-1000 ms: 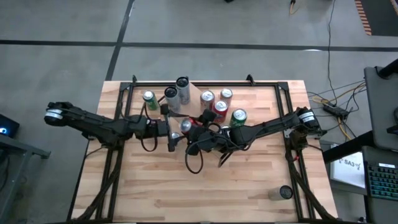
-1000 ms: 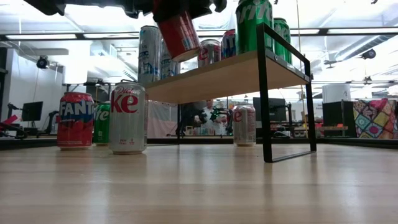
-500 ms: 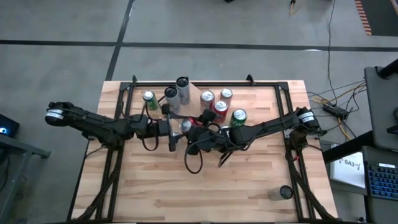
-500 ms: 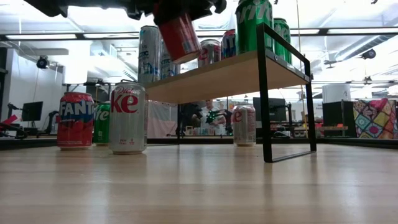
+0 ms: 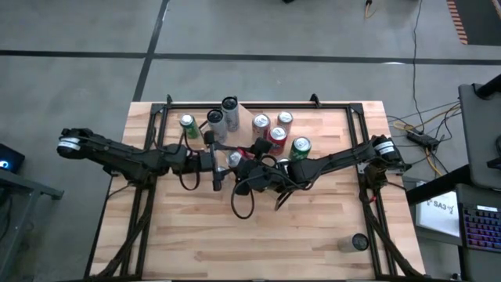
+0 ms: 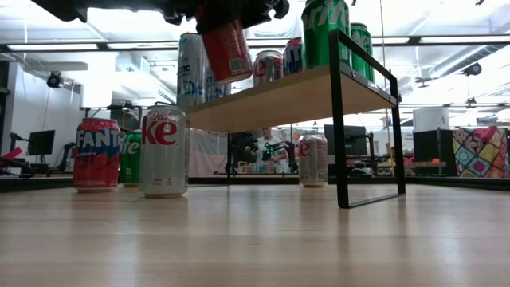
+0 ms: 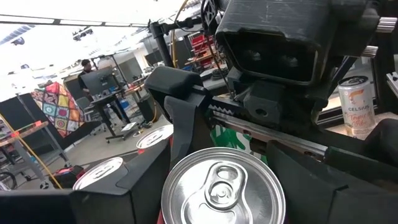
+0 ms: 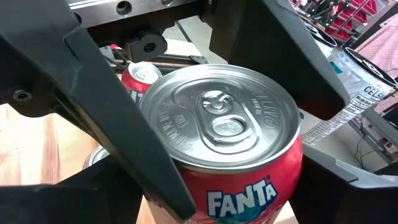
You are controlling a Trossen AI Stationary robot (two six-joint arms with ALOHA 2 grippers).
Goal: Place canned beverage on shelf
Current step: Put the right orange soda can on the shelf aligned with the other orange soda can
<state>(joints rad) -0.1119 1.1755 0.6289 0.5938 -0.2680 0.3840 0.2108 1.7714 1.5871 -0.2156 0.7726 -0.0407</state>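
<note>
Right gripper [image 5: 244, 168] aloft at table centre, jaws spread wide and clamped on red Fanta can [image 8: 230, 143] - one finger each side of can body. Left gripper [image 5: 221, 163] directly opposite, nose to nose with right, same can between them; whether it grips - cannot tell. Can [image 6: 228, 50] hangs tilted below both grippers, clear of table, just beside near edge of shelf [image 6: 279, 100], above board level. Beyond grippers, green Sprite can [image 6: 325, 24] stands on shelf. Below them, Diet Coke can [image 6: 163, 150] stands on tabletop.
</note>
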